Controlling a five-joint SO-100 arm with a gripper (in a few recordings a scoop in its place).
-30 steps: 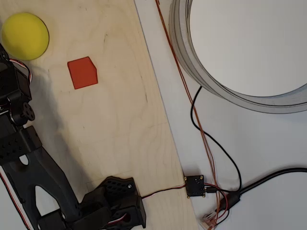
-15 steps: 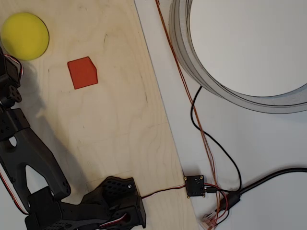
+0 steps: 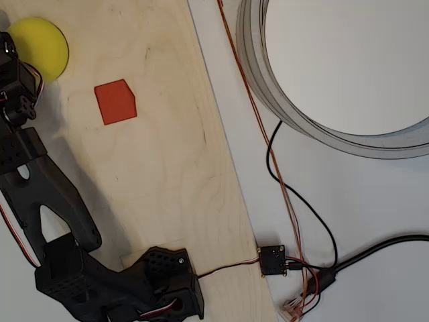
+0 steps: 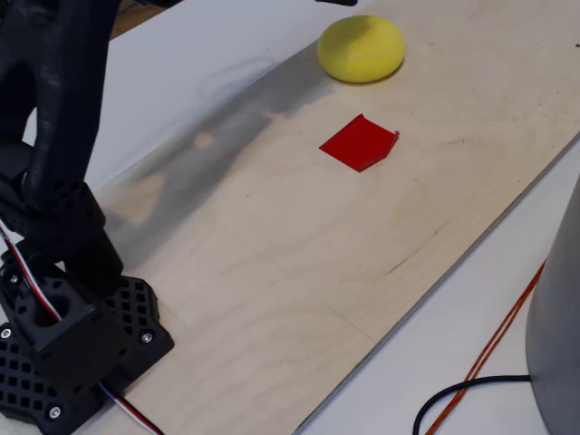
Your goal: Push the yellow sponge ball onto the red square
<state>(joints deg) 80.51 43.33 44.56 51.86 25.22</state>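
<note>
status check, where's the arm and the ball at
Arm's wrist beside the yellow sponge ball at its left in the overhead view; gripper state unreadable. Ball apart from the red square, not on it. Bare wooden board between them.

Ball (image 3: pixel 43 45): bright yellow, matte foam, round in the overhead view and slightly flattened in the fixed view (image 4: pixel 361 48). It is sitting on the pale wood, and in the overhead view its left edge is lying under the black gripper (image 3: pixel 8 52) end of the arm; whether the two are touching cannot be told.

Square (image 3: pixel 115 101): flat orange-red patch with one corner cut off, smaller than the ball. It is lying flat (image 4: pixel 360 142), apart from the ball, to the right of and below the gripper in the overhead view.
</note>
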